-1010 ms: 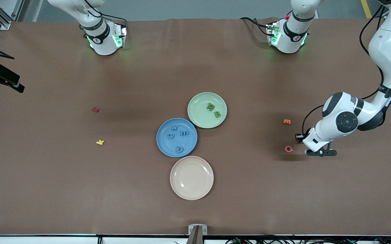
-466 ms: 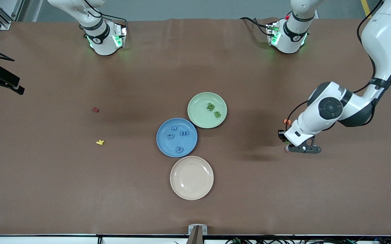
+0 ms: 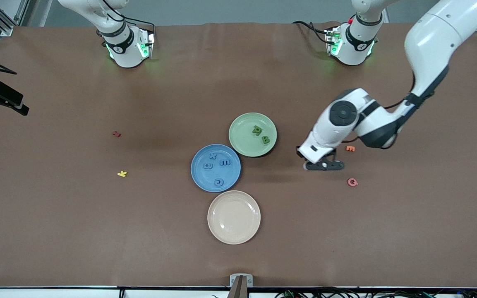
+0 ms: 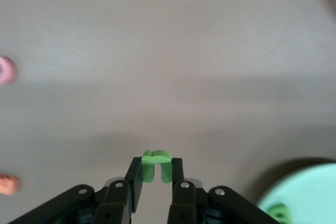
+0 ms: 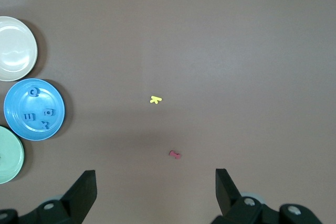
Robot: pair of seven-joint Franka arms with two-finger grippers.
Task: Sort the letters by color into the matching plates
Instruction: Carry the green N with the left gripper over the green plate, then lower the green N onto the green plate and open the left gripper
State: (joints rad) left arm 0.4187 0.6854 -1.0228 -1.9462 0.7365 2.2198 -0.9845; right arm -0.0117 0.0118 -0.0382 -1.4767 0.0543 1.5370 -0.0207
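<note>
The pale green plate [image 3: 252, 134] holds two green letters [image 3: 257, 130], and the blue plate [image 3: 215, 167] touching it holds several blue letters [image 3: 224, 162]. My left gripper [image 3: 323, 165] hangs over bare table between the green plate and an orange letter. In the left wrist view the left gripper [image 4: 156, 170] is shut on a green letter [image 4: 156, 160], with the green plate's rim [image 4: 310, 192] close by. My right gripper [image 5: 155, 192] waits open and high over the right arm's end of the table, holding nothing.
A beige plate [image 3: 233, 217] lies nearer the front camera, touching the blue plate. An orange letter [image 3: 350, 148] and a pink letter [image 3: 352, 181] lie toward the left arm's end. A yellow letter [image 3: 122, 174] and a red letter [image 3: 116, 133] lie toward the right arm's end.
The left arm has swung from beside the pink letter toward the green plate, staying shut. The right arm has not moved.
</note>
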